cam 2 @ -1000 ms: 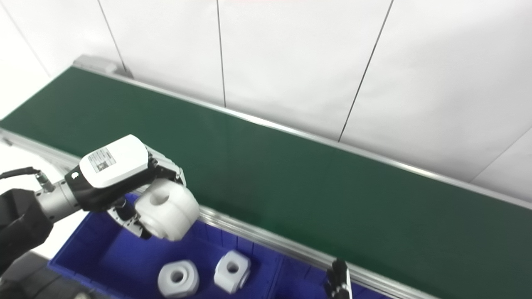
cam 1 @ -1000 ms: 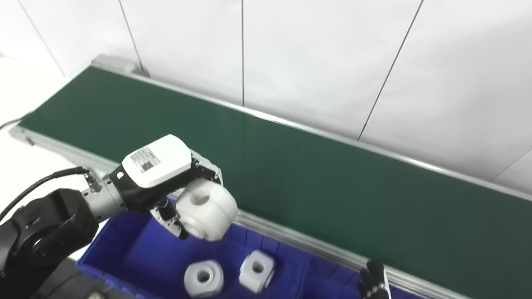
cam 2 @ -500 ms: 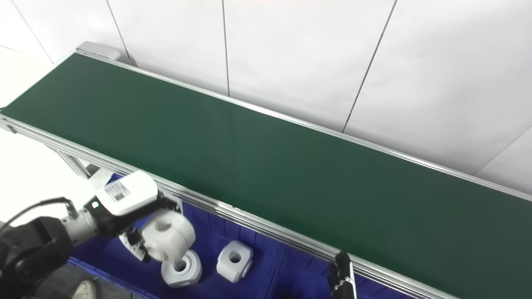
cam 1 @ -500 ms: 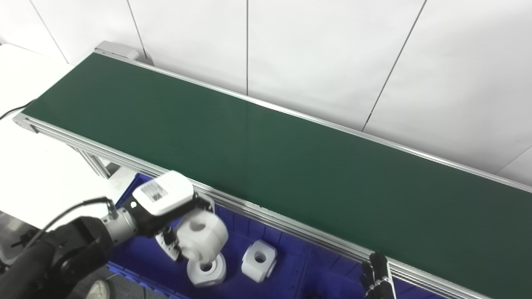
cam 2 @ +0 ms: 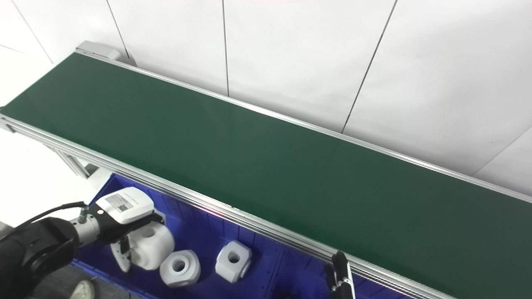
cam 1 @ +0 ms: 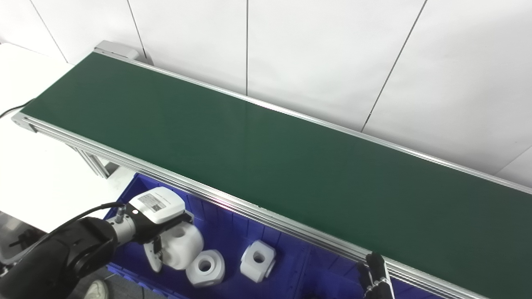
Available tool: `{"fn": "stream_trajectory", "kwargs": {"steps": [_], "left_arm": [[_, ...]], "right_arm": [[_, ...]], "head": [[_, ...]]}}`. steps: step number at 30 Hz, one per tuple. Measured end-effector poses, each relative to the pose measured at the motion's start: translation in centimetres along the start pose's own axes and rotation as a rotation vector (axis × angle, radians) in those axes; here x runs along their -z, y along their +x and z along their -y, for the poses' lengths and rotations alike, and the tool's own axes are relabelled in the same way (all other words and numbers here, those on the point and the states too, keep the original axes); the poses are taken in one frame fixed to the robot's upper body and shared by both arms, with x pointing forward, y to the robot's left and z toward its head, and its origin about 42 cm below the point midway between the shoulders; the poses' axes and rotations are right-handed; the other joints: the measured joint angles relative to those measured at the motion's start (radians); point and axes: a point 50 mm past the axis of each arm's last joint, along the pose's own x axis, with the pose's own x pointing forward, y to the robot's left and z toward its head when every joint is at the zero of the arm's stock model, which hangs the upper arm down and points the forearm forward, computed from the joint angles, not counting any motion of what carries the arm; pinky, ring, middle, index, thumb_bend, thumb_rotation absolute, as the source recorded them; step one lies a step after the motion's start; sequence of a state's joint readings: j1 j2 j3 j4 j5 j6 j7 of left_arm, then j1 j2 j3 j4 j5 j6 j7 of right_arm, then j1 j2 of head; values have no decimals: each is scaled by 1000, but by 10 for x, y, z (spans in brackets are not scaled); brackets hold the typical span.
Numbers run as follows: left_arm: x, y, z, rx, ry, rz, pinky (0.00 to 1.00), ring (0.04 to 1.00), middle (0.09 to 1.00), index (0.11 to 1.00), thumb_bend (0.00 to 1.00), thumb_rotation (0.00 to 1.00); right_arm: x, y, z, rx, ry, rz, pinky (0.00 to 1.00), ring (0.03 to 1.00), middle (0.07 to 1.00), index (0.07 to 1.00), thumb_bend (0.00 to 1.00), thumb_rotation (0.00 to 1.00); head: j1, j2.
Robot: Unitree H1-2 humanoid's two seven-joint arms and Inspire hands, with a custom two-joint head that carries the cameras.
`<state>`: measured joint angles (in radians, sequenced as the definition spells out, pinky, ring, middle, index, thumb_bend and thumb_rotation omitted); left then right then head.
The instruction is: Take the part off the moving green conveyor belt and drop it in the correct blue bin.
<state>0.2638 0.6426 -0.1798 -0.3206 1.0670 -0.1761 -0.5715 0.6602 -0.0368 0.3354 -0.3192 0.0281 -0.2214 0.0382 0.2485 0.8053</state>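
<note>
Backdrop: white panelled wall is running behind the green conveyor belt (cam 1: 266, 153), which is carrying nothing in view.
Left hand (cam 1: 160, 222): is letting go of the white part (cam 1: 181, 246) low inside the blue bin (cam 1: 232, 220).
Neighbours: two white parts (cam 1: 204, 268) are lying just beside it.
Right hand (cam 1: 374, 278): only fingertips are showing; cannot tell its state.
Advice: release gently, then lift clear without nudging the neighbours.

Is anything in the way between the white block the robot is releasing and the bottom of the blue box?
Nothing visible blocks it. The left hand is releasing the white plastic part low inside the blue plastic bin; two other white parts lie beside it, not under it.
</note>
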Motion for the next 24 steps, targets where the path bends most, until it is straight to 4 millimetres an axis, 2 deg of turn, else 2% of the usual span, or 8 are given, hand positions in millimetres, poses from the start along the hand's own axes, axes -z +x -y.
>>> {"fn": "stream_trajectory", "kwargs": {"steps": [3,8,10,13,18,22,23,24], "left_arm": [[2,-3,-1,10,39,-8,834,886,907,850,903,827],[-7,-13,-9,-59,61,26,808,851,888,837,892,844],[-12,-20,-16,-96,52,44,814,850,890,843,877,839],[-21,-37,-32,-182,-4,93,764,826,876,842,855,829],[-52,-70,-69,-411,-234,257,732,805,848,802,841,793],[-88,-77,-83,-698,-566,422,692,807,835,803,835,809],[-97,-77,-87,-749,-627,453,692,809,835,804,832,809],[-104,-77,-89,-778,-681,490,692,826,850,829,830,834]], "right_arm": [[0,0,1,0,3,-1,977,948,973,975,764,949],[0,-1,1,-2,1,-2,960,940,969,972,765,947],[0,-2,3,0,-4,-5,963,942,970,972,765,944],[1,-4,4,1,-5,-12,957,934,964,964,759,927],[1,-5,4,-2,-9,-13,933,918,949,950,765,920],[1,-4,1,-3,-18,-11,896,895,922,928,790,908],[1,-3,-1,-2,-19,-9,893,893,921,926,790,907],[1,-2,-3,-1,-24,-6,886,886,913,920,793,899]], "head": [[-3,-2],[-9,-2],[-9,0],[-20,2],[-48,8],[-159,23],[-160,23],[-222,31]]}}
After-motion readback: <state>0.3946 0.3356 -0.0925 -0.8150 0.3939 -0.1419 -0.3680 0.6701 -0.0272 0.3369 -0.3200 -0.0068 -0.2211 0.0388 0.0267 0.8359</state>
